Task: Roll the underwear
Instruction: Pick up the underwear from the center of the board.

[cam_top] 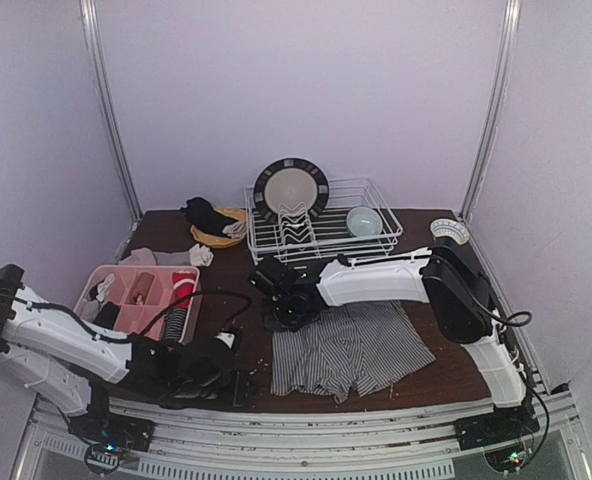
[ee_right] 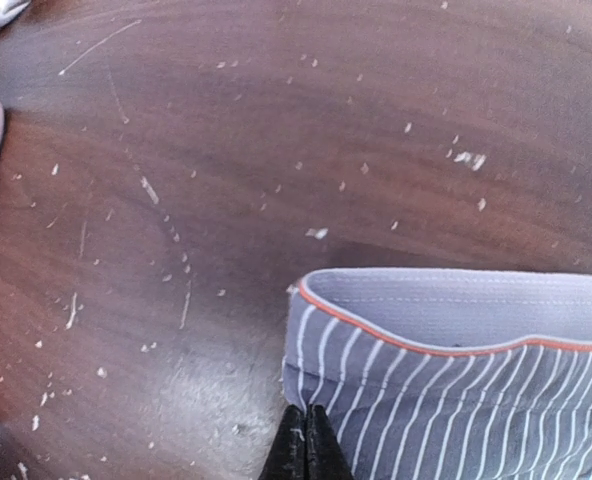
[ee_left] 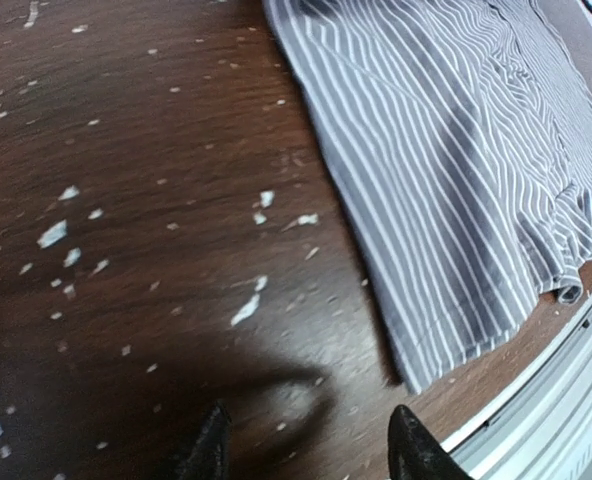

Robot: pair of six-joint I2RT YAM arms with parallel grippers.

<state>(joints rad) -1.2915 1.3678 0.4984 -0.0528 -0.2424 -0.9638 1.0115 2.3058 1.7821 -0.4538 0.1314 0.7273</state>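
Our left arm [cam_top: 71, 340] lies low along the near edge and reaches to the right. Its jaws are parted, with the two dark fingertips [ee_left: 208, 445] well apart. Our right arm [cam_top: 376, 280] bends at the elbow and stretches left, wrist tipped downward, jaws pressed fully together.

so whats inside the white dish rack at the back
A dark-rimmed plate stands upright in the dish rack, and a pale blue bowl sits to its right. The plate hides whatever is behind it.
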